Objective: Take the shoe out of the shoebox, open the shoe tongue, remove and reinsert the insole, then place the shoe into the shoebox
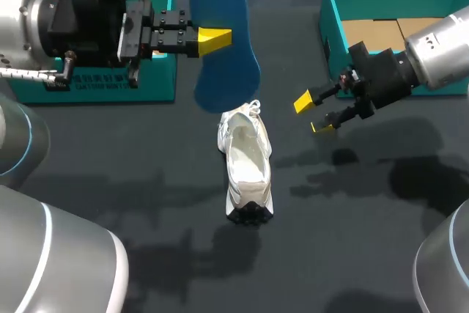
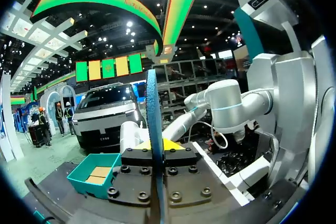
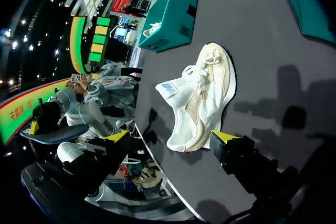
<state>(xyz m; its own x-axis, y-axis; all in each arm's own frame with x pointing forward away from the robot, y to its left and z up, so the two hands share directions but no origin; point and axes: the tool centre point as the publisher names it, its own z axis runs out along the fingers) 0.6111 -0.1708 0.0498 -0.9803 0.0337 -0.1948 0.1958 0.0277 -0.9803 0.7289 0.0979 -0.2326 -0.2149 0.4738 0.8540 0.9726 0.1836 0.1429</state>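
Note:
A blue insole hangs above the table with my left gripper shut on its edge. From the left wrist the insole shows edge-on between that gripper's yellow tips. Below it the white shoe rests on the dark table, laces toward the far side. My right gripper hovers open to the right of the shoe, nothing between its fingers. Its wrist view has the shoe just ahead of the open gripper. The teal shoebox stands at the back right.
A second teal box stands at the back left, behind my left arm; in the right wrist view this box lies beyond the shoe. Brown cardboard lines the right shoebox. Dark table surface stretches in front of the shoe.

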